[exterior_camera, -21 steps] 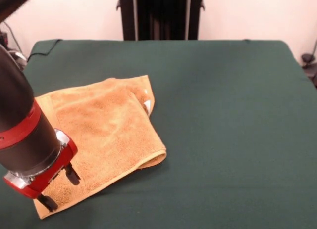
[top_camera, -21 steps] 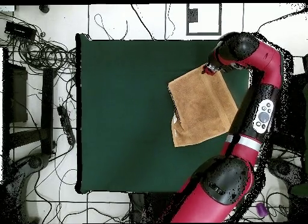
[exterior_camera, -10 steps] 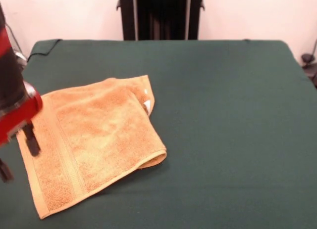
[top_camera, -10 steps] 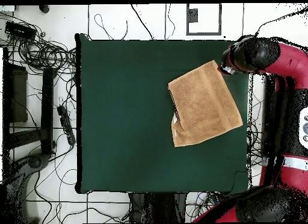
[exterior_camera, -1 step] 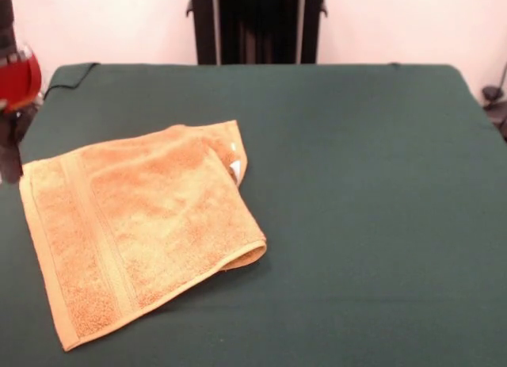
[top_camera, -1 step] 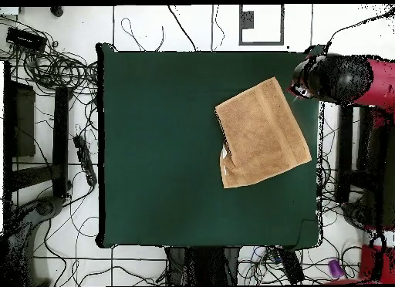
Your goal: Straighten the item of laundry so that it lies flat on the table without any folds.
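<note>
Orange-tan terry towel (exterior_camera, -1 step: 142, 224) on green cloth table (exterior_camera, -1 step: 364, 185), one side folded, gripper (exterior_camera, -1 step: 12, 157) state unclear

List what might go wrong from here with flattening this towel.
The towel is still doubled over along its right edge, with the tag tucked in the fold; a pull from the wrong corner would likely just slide it across the table. The gripper sits at the table's left edge, beside the towel's far corner, so a careless approach might drag that corner and add a crease.
</note>
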You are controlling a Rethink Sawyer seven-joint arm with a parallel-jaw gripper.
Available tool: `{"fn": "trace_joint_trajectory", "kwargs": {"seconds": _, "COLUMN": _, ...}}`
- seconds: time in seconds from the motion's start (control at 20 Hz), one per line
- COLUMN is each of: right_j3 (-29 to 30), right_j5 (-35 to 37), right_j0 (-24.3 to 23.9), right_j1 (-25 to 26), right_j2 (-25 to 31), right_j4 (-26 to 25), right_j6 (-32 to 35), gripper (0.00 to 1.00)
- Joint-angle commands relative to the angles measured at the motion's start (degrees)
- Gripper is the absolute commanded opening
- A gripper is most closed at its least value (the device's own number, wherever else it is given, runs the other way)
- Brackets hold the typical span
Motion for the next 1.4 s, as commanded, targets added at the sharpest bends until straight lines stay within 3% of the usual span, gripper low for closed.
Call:
{"fn": "trace_joint_trajectory", "kwargs": {"seconds": 0.05, "right_j3": 23.0, "right_j5": -13.8, "right_j0": 0.1, "right_j1": -4.3, "right_j2": -8.6, "right_j4": 4.3, "right_j6": 30.4, "gripper": 1.00}}
{"fn": "trace_joint_trajectory", "kwargs": {"seconds": 0.8, "right_j3": 30.9, "right_j5": -27.4, "right_j0": 1.1, "right_j1": -1.1, "right_j2": -13.1, "right_j4": 11.6, "right_j6": 38.8, "gripper": 1.00}}
{"fn": "trace_joint_trajectory", "kwargs": {"seconds": 1.4, "right_j3": 37.8, "right_j5": -33.4, "right_j0": 2.7, "right_j1": -2.7, "right_j2": -17.8, "right_j4": 17.0, "right_j6": 42.3, "gripper": 1.00}}
